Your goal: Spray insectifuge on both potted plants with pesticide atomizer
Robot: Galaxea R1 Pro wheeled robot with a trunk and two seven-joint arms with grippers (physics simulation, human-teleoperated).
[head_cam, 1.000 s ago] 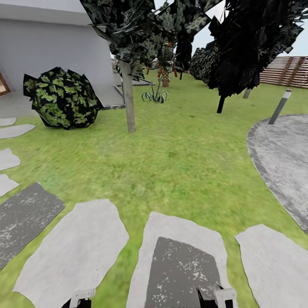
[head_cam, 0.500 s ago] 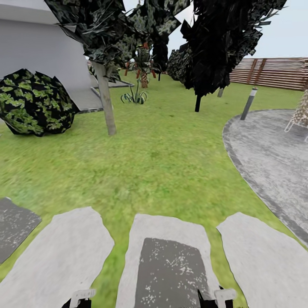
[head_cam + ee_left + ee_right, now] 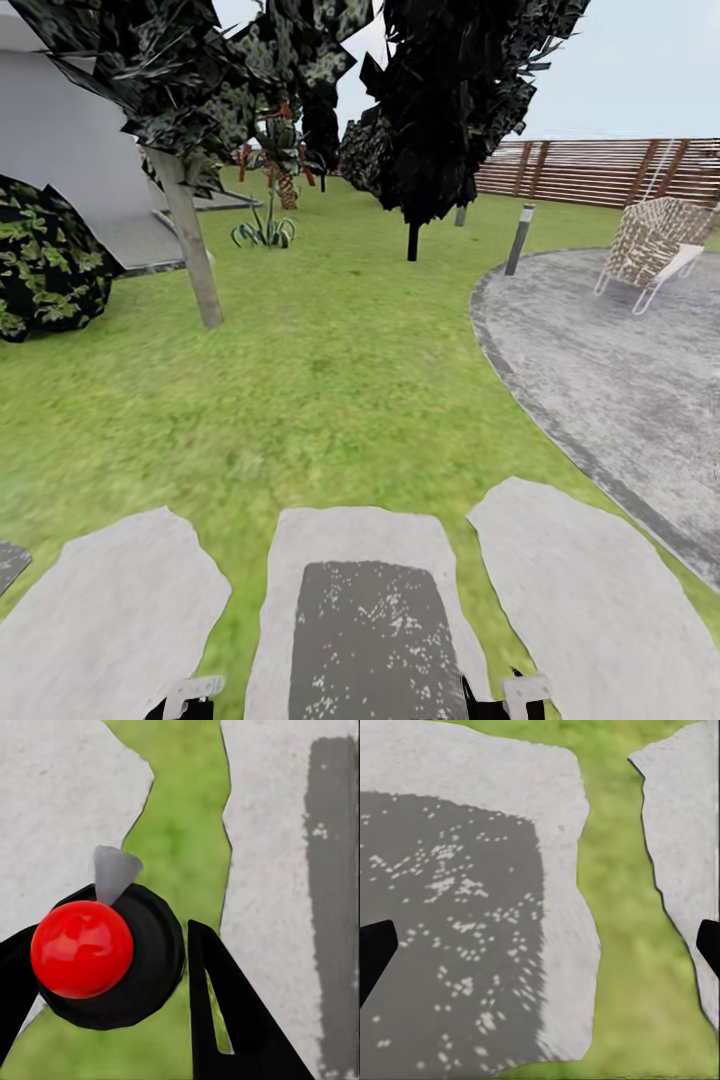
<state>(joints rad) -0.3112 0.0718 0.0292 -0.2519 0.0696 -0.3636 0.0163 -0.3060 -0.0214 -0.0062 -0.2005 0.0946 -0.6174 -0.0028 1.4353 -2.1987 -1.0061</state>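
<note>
Left claw (image 3: 112, 967): closed around a dark round object with a red ball on top, possibly the pesticide atomizer (image 3: 105, 952); view too close to confirm.
Right claw (image 3: 540, 945): fingers wide apart, holding nothing.
Near: stepping stones (image 3: 365, 610) in lawn (image 3: 330, 400).
Right: patio (image 3: 620, 370).
Far: wicker chair (image 3: 650, 240), fence (image 3: 590, 170).

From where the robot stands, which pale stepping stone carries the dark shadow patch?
The middle stepping stone, directly ahead between the two plain pale ones.

Grey lamp post (image 3: 519, 239) beside dark tree (image 3: 450, 90) (fence behind).
</note>
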